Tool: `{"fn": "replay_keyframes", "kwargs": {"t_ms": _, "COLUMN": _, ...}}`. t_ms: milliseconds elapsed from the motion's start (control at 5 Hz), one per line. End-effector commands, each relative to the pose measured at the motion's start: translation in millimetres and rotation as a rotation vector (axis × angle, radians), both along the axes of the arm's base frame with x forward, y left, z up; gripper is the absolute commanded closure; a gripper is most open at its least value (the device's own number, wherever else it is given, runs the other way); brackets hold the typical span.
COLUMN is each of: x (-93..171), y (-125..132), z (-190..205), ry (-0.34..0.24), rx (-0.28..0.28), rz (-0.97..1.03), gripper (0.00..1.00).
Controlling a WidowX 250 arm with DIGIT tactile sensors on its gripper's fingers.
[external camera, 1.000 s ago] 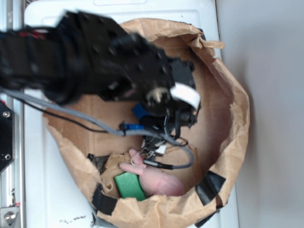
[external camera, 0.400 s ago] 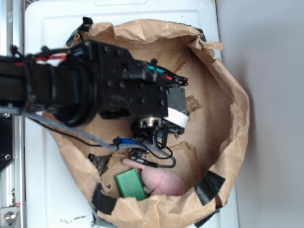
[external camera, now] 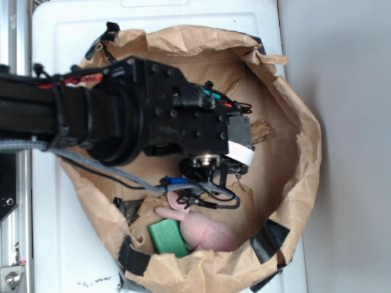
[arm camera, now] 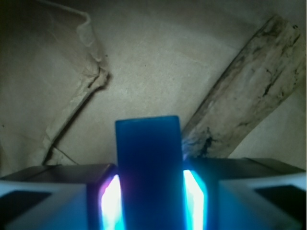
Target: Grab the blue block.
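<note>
In the wrist view the blue block (arm camera: 148, 163) stands as a flat blue slab between my two fingers, its square end reaching past the fingertips. My gripper (arm camera: 148, 201) is shut on it, and both lit pads press its sides. In the exterior view the black arm and gripper (external camera: 209, 171) hang inside the brown paper bag (external camera: 305, 146), and they hide the block.
A rough brown wood strip (arm camera: 244, 91) lies on the bag floor just ahead and right of the fingers, also showing past the wrist (external camera: 263, 130). A green block (external camera: 168, 238) and a pink plush toy (external camera: 204, 232) lie at the bag's near side. Grey cables (external camera: 122, 174) hang under the arm.
The arm has settled from a blurred, higher pose into the bag, then shifted slightly right and toward the plush toy. The green block and toy have not moved.
</note>
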State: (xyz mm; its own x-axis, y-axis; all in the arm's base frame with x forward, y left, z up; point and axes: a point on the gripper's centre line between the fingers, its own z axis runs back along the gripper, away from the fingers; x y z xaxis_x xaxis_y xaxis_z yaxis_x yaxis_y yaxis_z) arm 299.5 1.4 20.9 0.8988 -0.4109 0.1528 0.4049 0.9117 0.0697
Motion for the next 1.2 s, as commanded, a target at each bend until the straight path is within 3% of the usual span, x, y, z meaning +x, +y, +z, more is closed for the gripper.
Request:
{"fn": "replay_keyframes", "kwargs": {"t_ms": 0, "x": -1, "y": 10, "z": 50, "ry": 0.025, "rx": -0.079, "rz": 0.102, "gripper": 1.0}}
{"fn": "replay_keyframes", "kwargs": {"t_ms": 200, "x": -11, "y": 17, "z": 82, "ry": 0.083, "rx": -0.126, "rz": 0.178, "gripper": 1.0}}
{"fn": "replay_keyframes", "kwargs": {"t_ms": 600, "x": -29, "y": 18, "z": 122, "ry": 0.097, "rx": -0.135, "rz": 0.287, "gripper": 1.0}}
{"fn": "replay_keyframes", "kwargs": {"t_ms": 800, "x": -37, "y": 18, "z": 138, "ry": 0.109, "rx": -0.173, "rz": 0.34, "gripper": 1.0}}
{"fn": "replay_keyframes", "kwargs": {"t_ms": 1000, "x": -46, "y": 14, "z": 138, "ry": 0.101, "rx": -0.149, "rz": 0.286, "gripper": 0.0}}
